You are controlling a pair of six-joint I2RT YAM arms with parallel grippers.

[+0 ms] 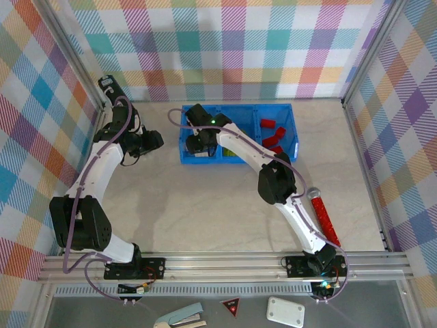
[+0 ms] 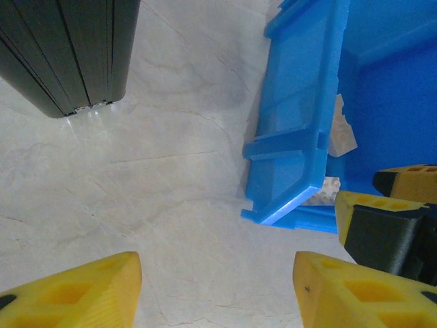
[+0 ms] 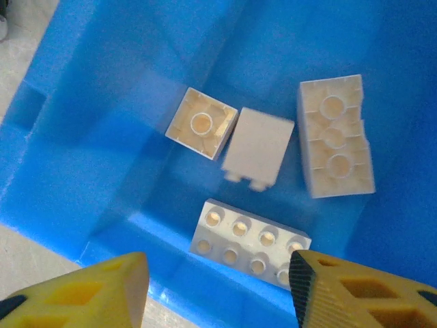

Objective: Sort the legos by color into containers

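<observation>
While the right gripper (image 3: 218,290) hangs over the left compartment of the blue tray (image 1: 276,106) with its fingers spread and nothing between them, four cream-white bricks (image 3: 257,147) lie on that compartment's floor below it, two of them underside up. Red bricks (image 1: 273,133) sit in the right compartment, and green bricks (image 1: 233,152) show in the middle one. The left gripper (image 2: 217,290) hovers over the table (image 2: 171,191) just beside the tray's left end, its fingers apart and empty.

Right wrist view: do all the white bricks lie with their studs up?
No, the long brick shows studs, but the square brick shows its hollow underside.
</observation>
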